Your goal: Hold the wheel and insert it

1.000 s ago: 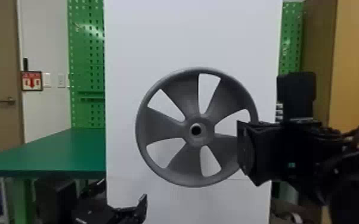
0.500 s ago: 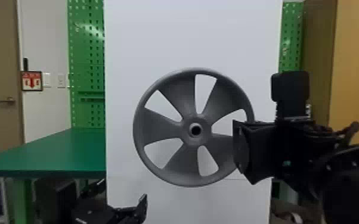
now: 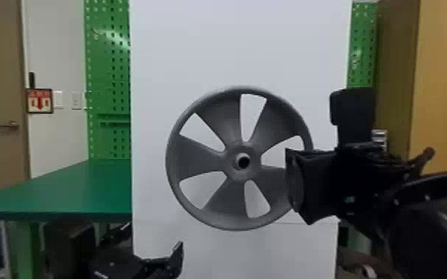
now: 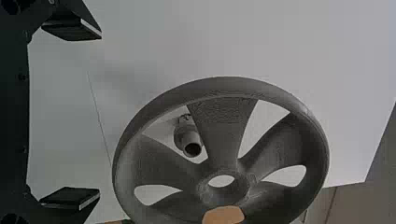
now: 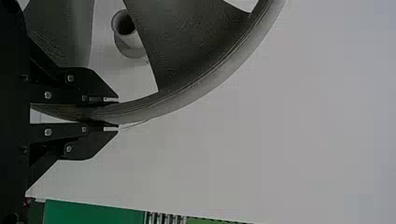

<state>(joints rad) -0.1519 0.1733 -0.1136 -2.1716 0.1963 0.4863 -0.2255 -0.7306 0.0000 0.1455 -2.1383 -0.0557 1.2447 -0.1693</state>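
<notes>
Grey wheel [image 3: 196, 157], five-spoked, unseated: held upright before a white board [image 3: 234, 44], its rim pinched between the fingers of the right hand [image 5: 116, 112]. Left hand [image 4: 99, 113]: fingers spread, nothing between them, set low and to the left of the wheel in the head view. Receiving part: a hollow peg [image 4: 182, 133] on the board, seen through gaps between the spokes in both wrist views.

Handling notes: carried by one side only, so a slight wrist twist would swing the hub [image 3: 232, 167] off line. Best kept pinched firmly, face parallel to the board — bore centred on the peg first, pushed second. Advance slow and straight, along the peg's own axis. Should it bind, ease back and re-centre rather than force; the rim could slip or pivot in the pinch. Left hand suited to steadying the far rim — optional.
</notes>
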